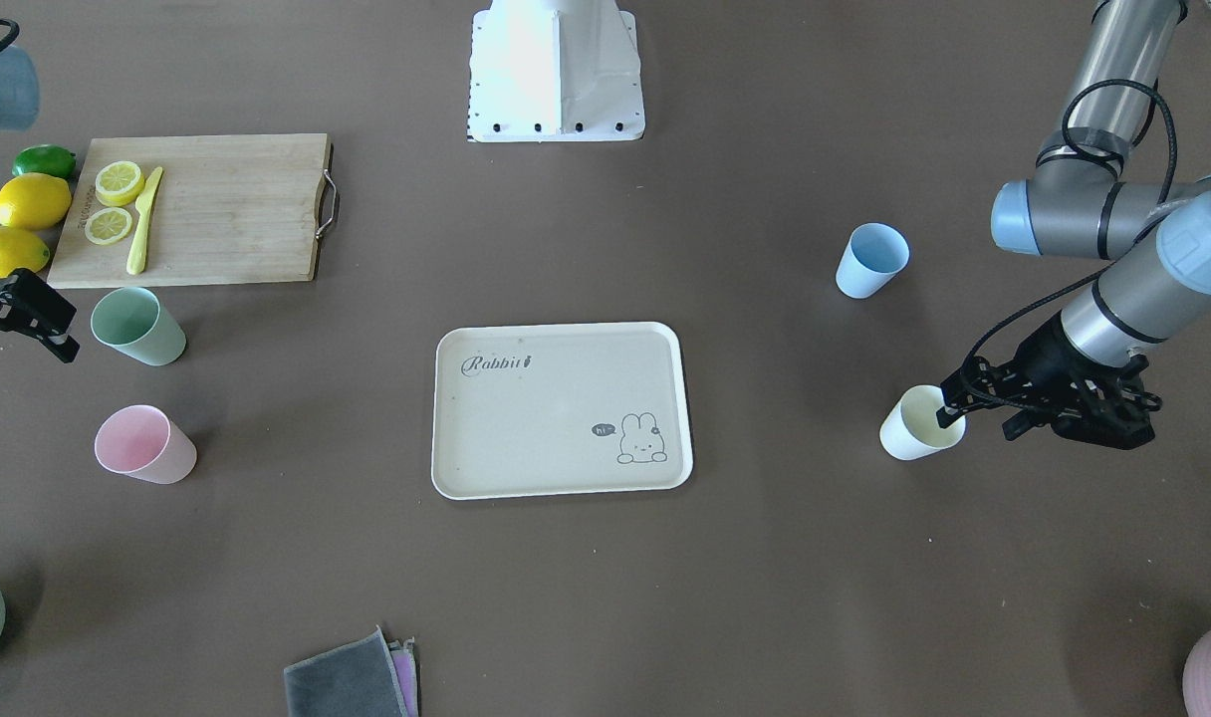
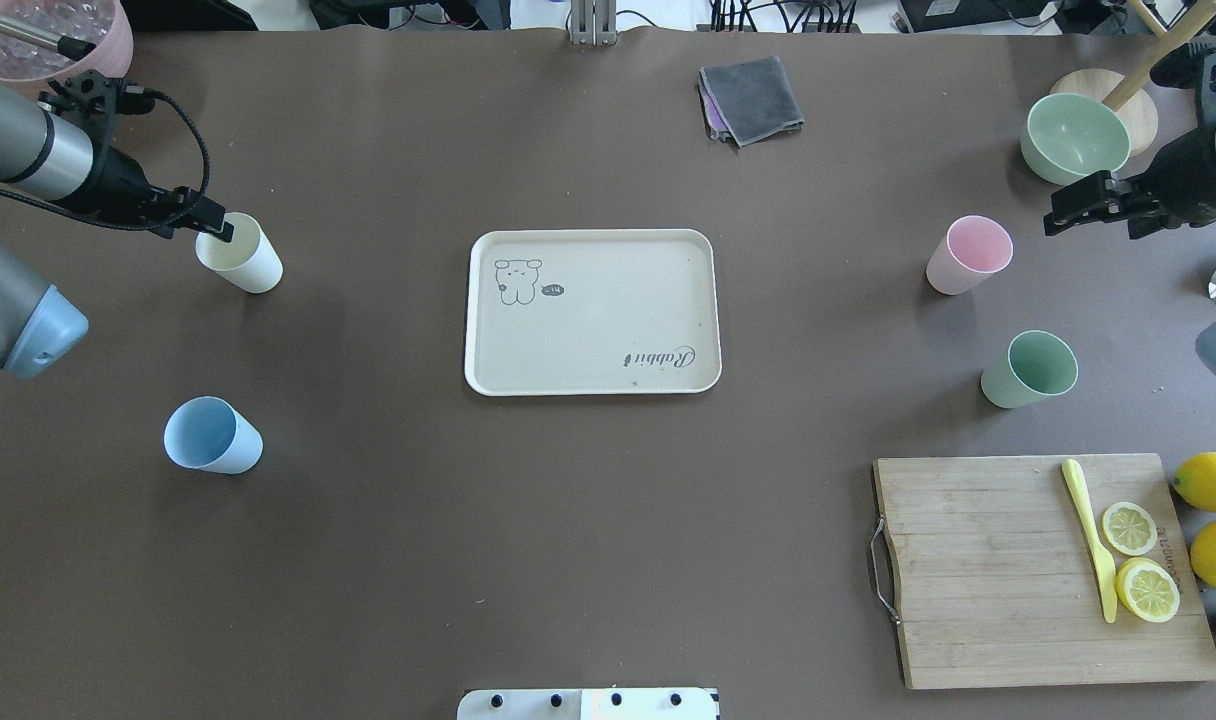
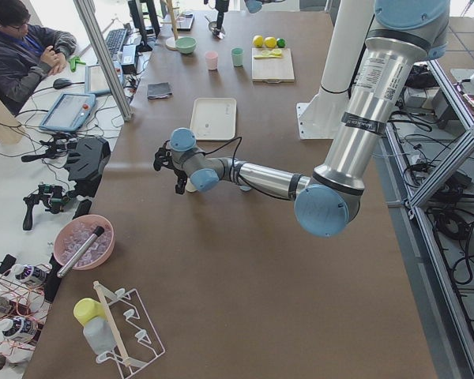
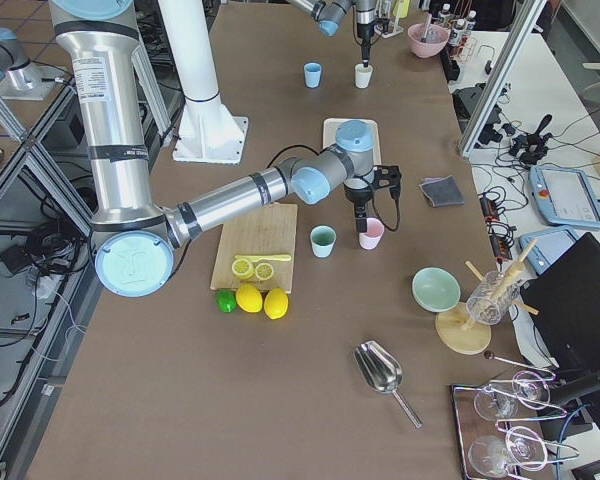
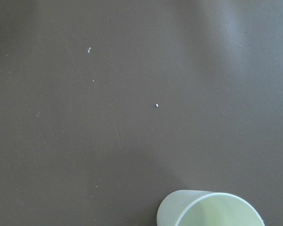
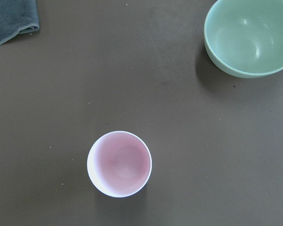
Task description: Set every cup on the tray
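Note:
The cream "Rabbit" tray [image 2: 608, 310] [image 1: 546, 418] lies bare at the table's middle. All the cups stand upright on the table. The cream-yellow cup [image 2: 240, 255] [image 1: 919, 423] is far left, and my left gripper [image 2: 210, 220] [image 1: 979, 413] is open at its rim; its rim also shows in the left wrist view [image 5: 210, 209]. The light blue cup [image 2: 212, 436] stands nearer my base. My right gripper [image 2: 1063, 208] [image 1: 58, 324] is open beside and above the pink cup [image 2: 968, 255] [image 6: 119, 163]. The pale green cup [image 2: 1030, 370] stands near it.
A sage-green bowl [image 2: 1075, 137] [image 6: 247, 37] sits just beyond the right gripper. A wooden cutting board [image 2: 1008, 600] holds lemon slices and a yellow knife, with lemons [image 2: 1213, 482] beside it. A grey cloth [image 2: 751, 98] lies at the far edge. A mauve-pink pot [image 2: 43, 35] is far left.

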Controlling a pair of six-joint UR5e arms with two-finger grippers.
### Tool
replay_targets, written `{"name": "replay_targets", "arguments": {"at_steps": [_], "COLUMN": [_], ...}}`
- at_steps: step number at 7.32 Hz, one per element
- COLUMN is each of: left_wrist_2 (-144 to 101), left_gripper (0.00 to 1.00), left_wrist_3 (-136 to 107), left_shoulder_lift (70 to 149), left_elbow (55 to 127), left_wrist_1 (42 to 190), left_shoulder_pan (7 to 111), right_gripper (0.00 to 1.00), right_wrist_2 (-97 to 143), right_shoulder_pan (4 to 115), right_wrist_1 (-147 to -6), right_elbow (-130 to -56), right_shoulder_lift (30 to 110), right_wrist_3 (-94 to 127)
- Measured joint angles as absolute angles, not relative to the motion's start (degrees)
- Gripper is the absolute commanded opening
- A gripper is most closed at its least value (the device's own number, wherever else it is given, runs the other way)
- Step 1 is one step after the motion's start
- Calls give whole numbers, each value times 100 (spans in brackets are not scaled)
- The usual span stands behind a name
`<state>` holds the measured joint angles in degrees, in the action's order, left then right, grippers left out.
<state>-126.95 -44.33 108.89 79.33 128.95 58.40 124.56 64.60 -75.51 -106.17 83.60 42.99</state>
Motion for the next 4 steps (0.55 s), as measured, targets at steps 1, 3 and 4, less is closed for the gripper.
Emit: {"name": "replay_targets", "arguments": {"at_steps": [1, 3, 4], "left_wrist_2": [-12579, -12475, -12460], "left_gripper": [0, 0, 0], "left_wrist_3": [-4440, -4422, -4427], "left_shoulder_lift": [10888, 10883, 10933], "left_elbow": [7933, 7942, 7964], "left_wrist_1": [12900, 12900, 12879], "left_shoulder_pan": [5725, 5630, 5621], "right_gripper": [100, 100, 100], "right_wrist_2": [12458, 12460, 12462], "right_shoulder_pan": [6460, 6460, 6460], "right_wrist_1": [-7550, -7550, -7550], "right_elbow": [-10617, -10613, -10614], "right_shoulder_lift": [8367, 8374, 8378], "right_wrist_3": [4298, 4298, 4298]}}
